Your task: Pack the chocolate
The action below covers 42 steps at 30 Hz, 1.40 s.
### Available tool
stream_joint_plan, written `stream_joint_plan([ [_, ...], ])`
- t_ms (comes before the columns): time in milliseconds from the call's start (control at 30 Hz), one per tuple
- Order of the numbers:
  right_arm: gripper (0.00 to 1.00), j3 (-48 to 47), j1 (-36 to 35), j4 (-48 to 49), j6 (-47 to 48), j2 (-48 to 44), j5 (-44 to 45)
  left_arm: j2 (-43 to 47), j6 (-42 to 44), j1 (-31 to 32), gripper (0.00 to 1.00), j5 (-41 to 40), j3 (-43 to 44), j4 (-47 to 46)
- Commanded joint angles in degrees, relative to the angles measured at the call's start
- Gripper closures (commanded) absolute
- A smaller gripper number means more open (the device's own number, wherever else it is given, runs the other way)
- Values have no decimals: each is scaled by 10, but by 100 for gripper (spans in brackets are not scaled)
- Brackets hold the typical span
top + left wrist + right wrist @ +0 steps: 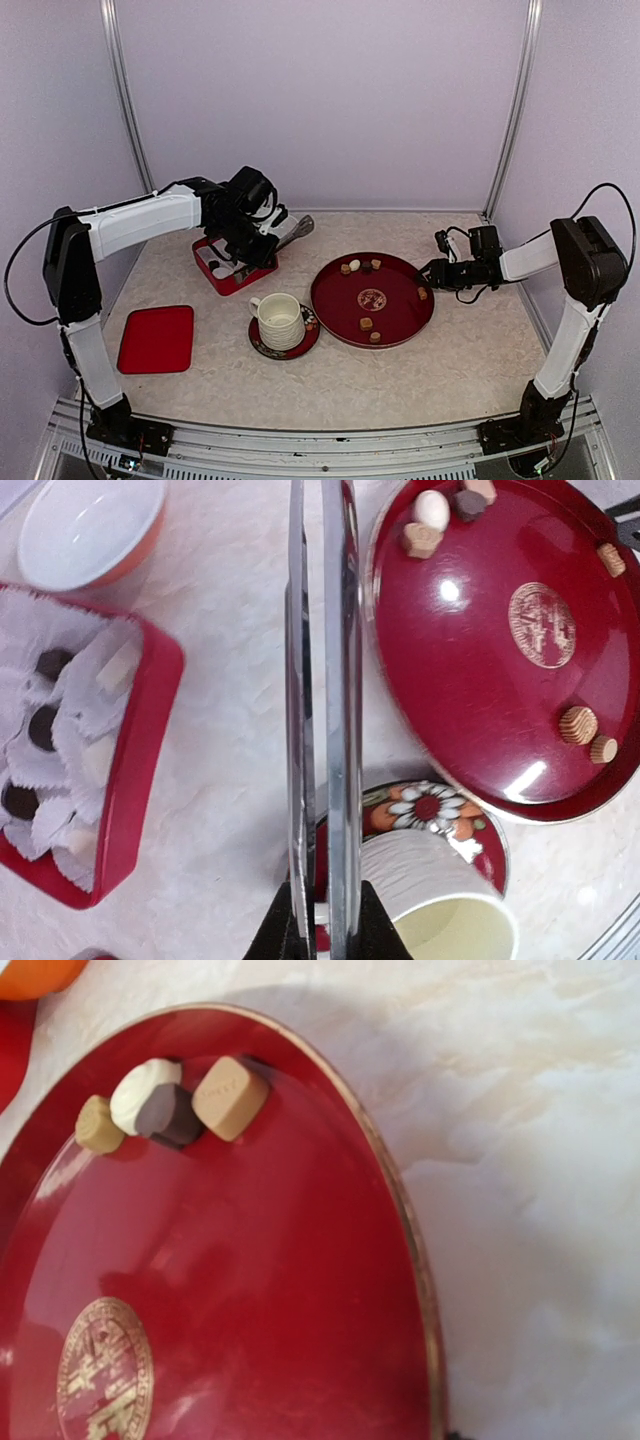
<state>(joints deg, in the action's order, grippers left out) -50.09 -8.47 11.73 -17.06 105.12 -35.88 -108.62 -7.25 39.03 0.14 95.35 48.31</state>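
Tongs (326,730) in left gripper (322,925) pinched almost together, empty, between box (150,730) and plate (470,730), looks mid-cycle: next, let them spread and drop over a plate chocolate (578,724).

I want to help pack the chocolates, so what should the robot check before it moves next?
1. Tongs gripped by left gripper: ok.
2. Tong tips empty: ok, nothing is between them.
3. Chocolates waiting on plate: ok, seven there.
4. Free paper cups in box: cannot tell, the paper hides them.
5. Right gripper off the plate: not ok, it sits at the right rim.
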Motion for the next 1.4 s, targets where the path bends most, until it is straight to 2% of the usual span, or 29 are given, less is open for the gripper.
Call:
stream_joint_plan([
  [0, 48, -10, -7, 13, 4, -6, -16, 77, -20, -72, 87, 37, -81, -34],
  [167, 48, -11, -8, 14, 3, -2, -17, 117, -25, -174, 86, 58, -131, -34],
  [300, 48, -10, -8, 14, 3, -3, -15, 110, -24, -210, 86, 68, -145, -39],
  [733, 48, -17, -7, 8, 4, -4, -14, 23, -35, -215, 84, 16, -106, -47],
  [1067, 48, -13, -7, 13, 2, -1, -14, -25, -30, -215, 84, 9, -57, -45],
  [1367, 48, -14, -7, 9, 3, -1, -13, -45, -26, -215, 76, 1, -38, -40],
])
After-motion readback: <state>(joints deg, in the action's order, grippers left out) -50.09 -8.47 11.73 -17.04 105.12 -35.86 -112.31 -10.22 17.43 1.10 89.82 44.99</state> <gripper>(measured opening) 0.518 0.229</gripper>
